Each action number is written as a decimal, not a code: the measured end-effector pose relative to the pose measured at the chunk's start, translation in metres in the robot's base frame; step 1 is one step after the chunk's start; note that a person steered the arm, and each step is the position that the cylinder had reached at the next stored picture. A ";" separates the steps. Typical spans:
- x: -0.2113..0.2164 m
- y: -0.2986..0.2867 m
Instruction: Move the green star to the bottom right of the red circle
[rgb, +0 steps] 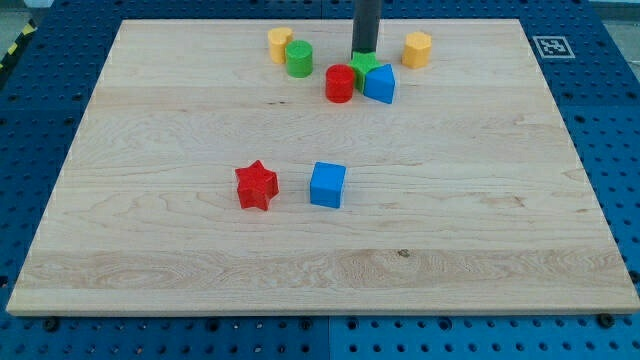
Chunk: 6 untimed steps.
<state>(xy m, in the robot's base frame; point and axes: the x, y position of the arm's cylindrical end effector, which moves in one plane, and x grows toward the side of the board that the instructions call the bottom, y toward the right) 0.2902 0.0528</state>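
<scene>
Camera view shows the rod coming down near the table's top edge, its tip (364, 53) at the top side of the green star (364, 66), apparently touching it. The arm carries no jawed end effector, only this plain rod, so nothing opens or closes and nothing is held.

The green star sits near the top edge, a little right of centre, wedged between the red circle (340, 84) on its lower left and a blue block (380, 84) on its lower right; it looks to touch both. A green cylinder (299, 59) and a yellow block (280, 44) lie further left along the top edge, another yellow block (417, 48) to the right. A red star (256, 185) and a blue cube (327, 185) sit well apart, near the table's middle.

The step in hand seems to be the push itself: the star is at the circle's upper right, not yet its lower right. The next move probably calls for driving the star toward the bottom edge. The blue block crowds that path, so it may get shoved along, and the red circle could be nudged too.
</scene>
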 end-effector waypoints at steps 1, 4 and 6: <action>0.025 0.000; 0.091 -0.006; 0.100 0.038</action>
<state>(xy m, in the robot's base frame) 0.3900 0.0907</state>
